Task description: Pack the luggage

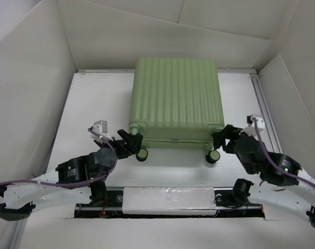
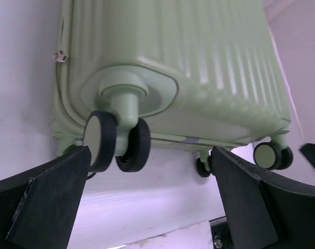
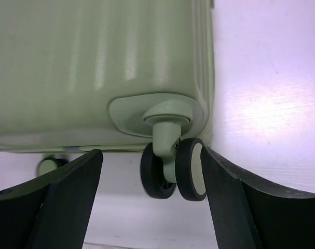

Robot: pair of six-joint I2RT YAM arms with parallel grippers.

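1. The luggage (image 1: 175,98) lies flat in the centre of the top view, ribbed shell up and apparently shut. Its wheel end faces the lower edge of the frame, towards the arm bases.
2. The left gripper (image 1: 130,141) is spread wide and has hold of nothing. In its wrist view the lower-left caster (image 2: 115,142) sits between the jaws, very close to the left-hand finger.
3. The right gripper (image 1: 222,139) is also wide open and empty. The lower-right caster (image 3: 175,168) sits in its gap, nearer the right-hand finger.
4. The step looks like taking hold of the wheel end so you can shift or raise the case. Centre each caster stem in its gap before you close.
5. The wheels will probably swivel and roll, so aim for the stem or the moulded corner housing, not the tyre.
6. Close both sides together. An uneven pull would likely twist the shell on the counter (image 1: 95,104).
7. Lift slowly, because a hard shell is likely to slip from the pads.
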